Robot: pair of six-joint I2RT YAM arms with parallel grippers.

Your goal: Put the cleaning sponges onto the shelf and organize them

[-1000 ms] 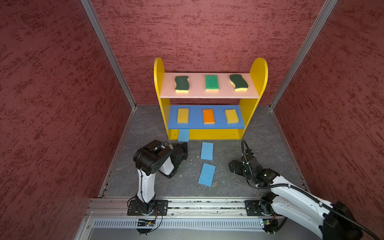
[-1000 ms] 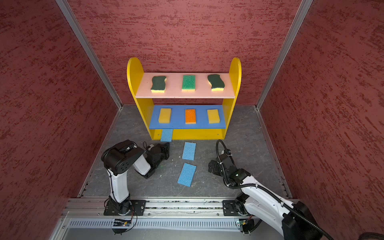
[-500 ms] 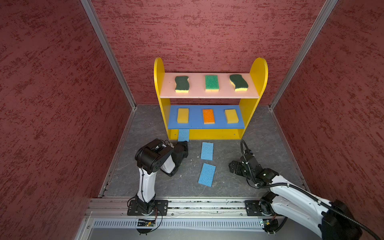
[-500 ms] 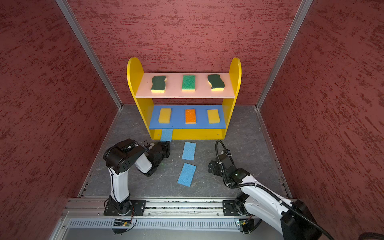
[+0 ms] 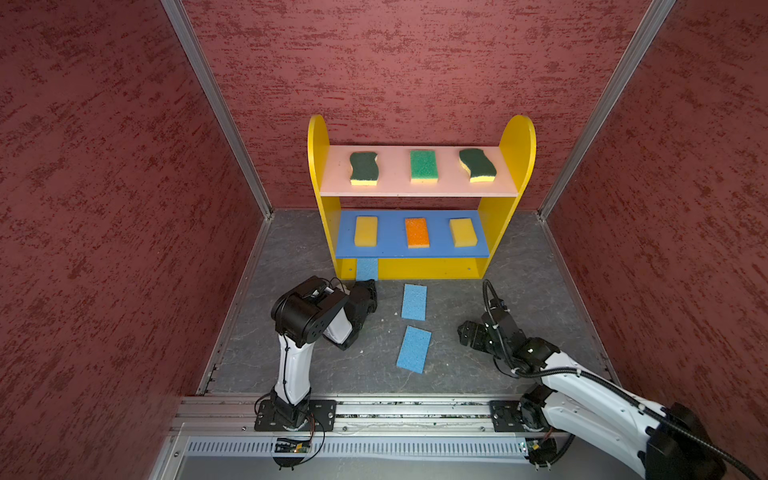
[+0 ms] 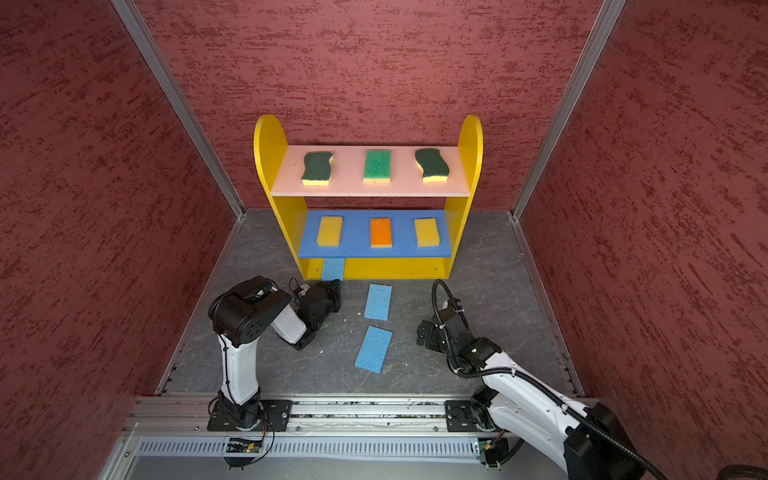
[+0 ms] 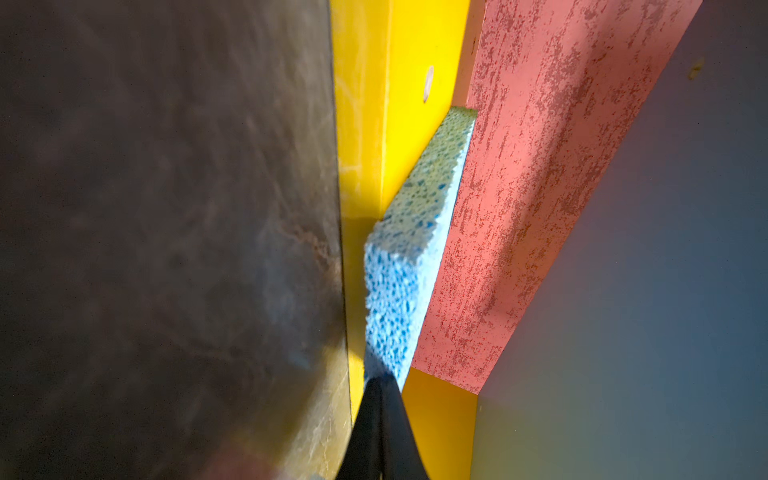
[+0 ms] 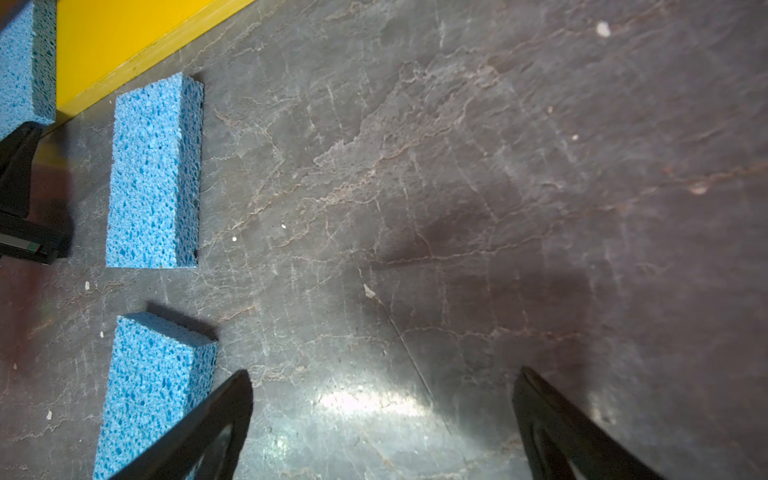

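Note:
The shelf (image 5: pixel 395 185) (image 6: pixel 349 187) stands at the back. Its pink top board carries two dark-green wavy sponges (image 5: pixel 363 167) (image 5: pixel 478 165) and a bright green one (image 5: pixel 423 165). The blue middle board has two yellow sponges (image 5: pixel 365 230) (image 5: pixel 462 232) and an orange one (image 5: pixel 417 232). A blue sponge (image 5: pixel 367 269) (image 7: pixel 399 291) lies partly on the yellow bottom board; my left gripper (image 5: pixel 368 286) (image 7: pixel 380 384) is shut, tips against its near end. Two blue sponges (image 5: pixel 414 301) (image 5: pixel 414 349) (image 8: pixel 153 174) lie on the floor. My right gripper (image 5: pixel 463 334) (image 8: pixel 384 374) is open and empty beside them.
Red textured walls (image 5: pixel 124 208) close in the grey floor (image 5: pixel 519 270) on three sides. A metal rail (image 5: pixel 395 411) with both arm bases runs along the front. Small white crumbs dot the floor.
My left arm has crept slightly towards the shelf with its fingers at the blue sponge. The right gripper has stayed still.

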